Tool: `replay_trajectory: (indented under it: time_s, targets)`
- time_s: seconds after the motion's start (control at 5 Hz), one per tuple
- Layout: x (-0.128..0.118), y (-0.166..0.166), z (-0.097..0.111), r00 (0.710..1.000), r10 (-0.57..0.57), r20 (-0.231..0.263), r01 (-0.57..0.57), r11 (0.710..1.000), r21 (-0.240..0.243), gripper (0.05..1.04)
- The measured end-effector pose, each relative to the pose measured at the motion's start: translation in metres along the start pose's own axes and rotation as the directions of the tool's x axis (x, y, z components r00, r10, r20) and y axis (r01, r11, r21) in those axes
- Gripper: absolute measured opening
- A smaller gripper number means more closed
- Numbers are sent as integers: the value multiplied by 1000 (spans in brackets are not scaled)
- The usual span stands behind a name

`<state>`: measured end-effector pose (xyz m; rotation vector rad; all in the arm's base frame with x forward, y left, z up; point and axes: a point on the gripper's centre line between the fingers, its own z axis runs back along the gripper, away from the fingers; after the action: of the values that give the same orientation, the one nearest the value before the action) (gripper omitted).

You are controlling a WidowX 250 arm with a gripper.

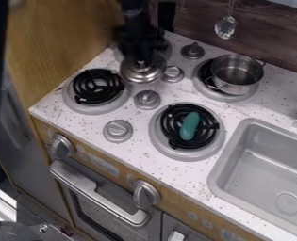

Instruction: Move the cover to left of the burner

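Hanging directly above the cover, the black pincer (140, 57) sits towards 12 o'clock in the camera view. Opening and hold: cannot tell; outline dark and blurred at the knob.

Cover (141, 74): round, silver metal, domed, roughly level, at 6 o'clock just below the pincer.

From the cover outward: black coil burner in a round grey pan (98, 86) at 8 o'clock, near; round grey knob (173, 74) at 3 o'clock, just beside; silver metal pot (237, 75) on the rear burner at 3 o'clock, farther out; blue-green oblong object (189, 126) on the front coil at 5 o'clock. All on the white speckled worktop (141, 153).

Step in hand (judged): grasping or carrying the cover. Next: confirm the grip, lift clear of the coils and knobs, shift towards 9 o'clock, lower level. Target burner uncertain; the 8 o'clock one seems likeliest.
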<state>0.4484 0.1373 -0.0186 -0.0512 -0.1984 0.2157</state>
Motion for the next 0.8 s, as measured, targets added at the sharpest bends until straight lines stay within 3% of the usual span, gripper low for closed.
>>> replay_trajectory:
  time_s: [0.2, 0.6, 0.8]
  targets:
    - [8, -1, -18, 999, -22, -30, 22, 1000, 12, 269]
    - [6, 11, -29, 998, 12, -60, -9, 999, 38, 303]
    - [-7, 5, -29, 997, 15, -76, -13, 999, 31, 594]
